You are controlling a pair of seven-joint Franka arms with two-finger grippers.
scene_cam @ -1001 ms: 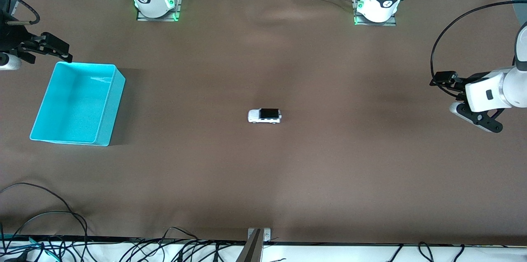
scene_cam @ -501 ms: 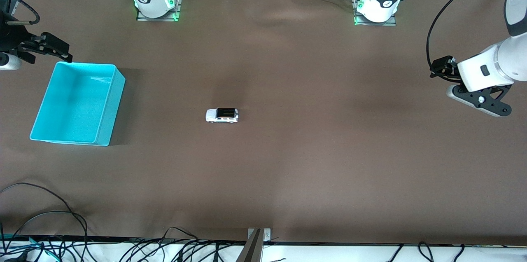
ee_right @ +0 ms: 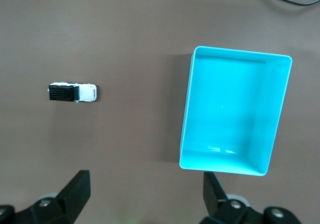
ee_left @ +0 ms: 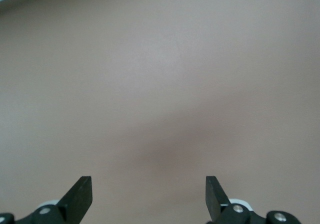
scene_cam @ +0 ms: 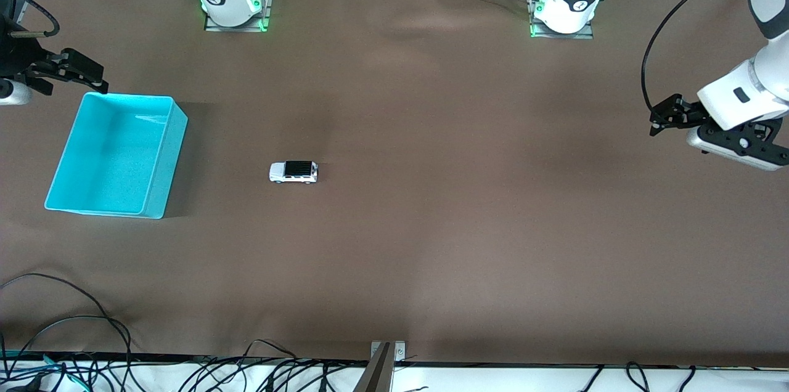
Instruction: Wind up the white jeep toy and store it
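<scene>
The white jeep toy (scene_cam: pixel 293 172) with its black roof stands on the brown table, free of both grippers, between the table's middle and the cyan bin (scene_cam: pixel 167 161). The right wrist view shows the jeep (ee_right: pixel 73 91) and the bin (ee_right: pixel 186 115) side by side, a gap apart. My right gripper (scene_cam: pixel 92 77) hangs open and empty over the table's edge by a corner of the bin; its fingers (ee_right: pixel 75 189) frame bare cloth. My left gripper (scene_cam: pixel 662 114) is open and empty over the left arm's end of the table, seeing only cloth between its fingers (ee_left: pixel 80 194).
The bin has nothing in it. Loose black cables (scene_cam: pixel 74 330) lie along the table edge nearest the front camera, with a metal bracket (scene_cam: pixel 385 355) at its middle. Both arm bases (scene_cam: pixel 231 0) stand at the edge farthest from that camera.
The jeep has rolled across the table toward the bin, slowing over the last half second. The left arm has swung and lifted at its end of the table. The right arm has not moved.
</scene>
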